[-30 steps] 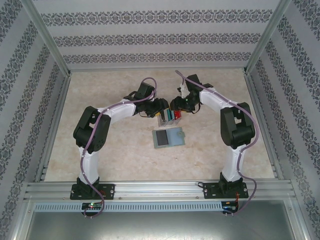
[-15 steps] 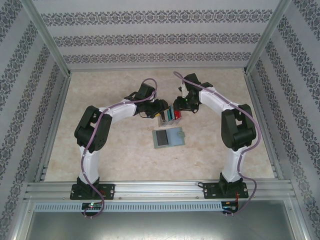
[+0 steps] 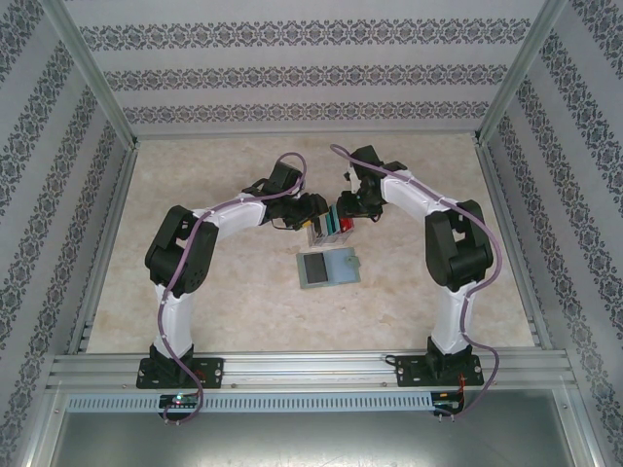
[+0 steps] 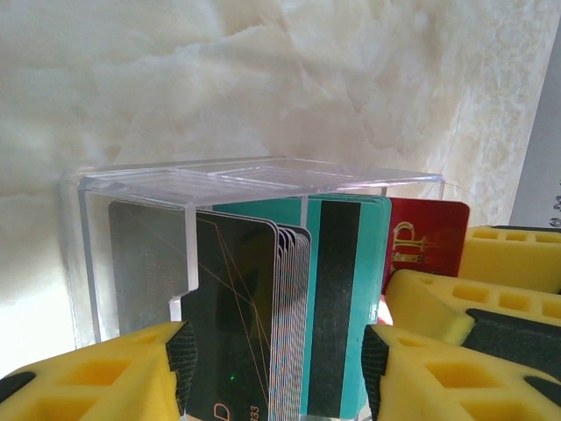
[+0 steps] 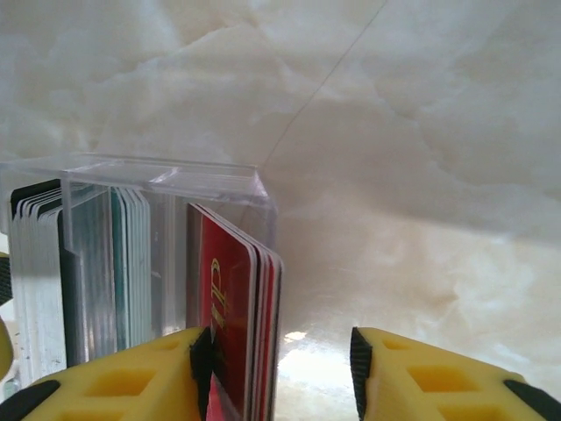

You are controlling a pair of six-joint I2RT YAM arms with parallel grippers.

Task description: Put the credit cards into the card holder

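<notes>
Both parted, left jaws astride dark and teal credit cards [image 4: 280, 316], right jaws loosely around red cards [image 5: 232, 324].

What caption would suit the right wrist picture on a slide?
Open right claw straddling red cards that stand upright in a clear slotted tray.

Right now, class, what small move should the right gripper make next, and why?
Probably close the right gripper on the red cards. Its open fingers straddle them as they stand upright at the clear tray's end, one finger not touching yet, and the card holder lies open nearby.
</notes>
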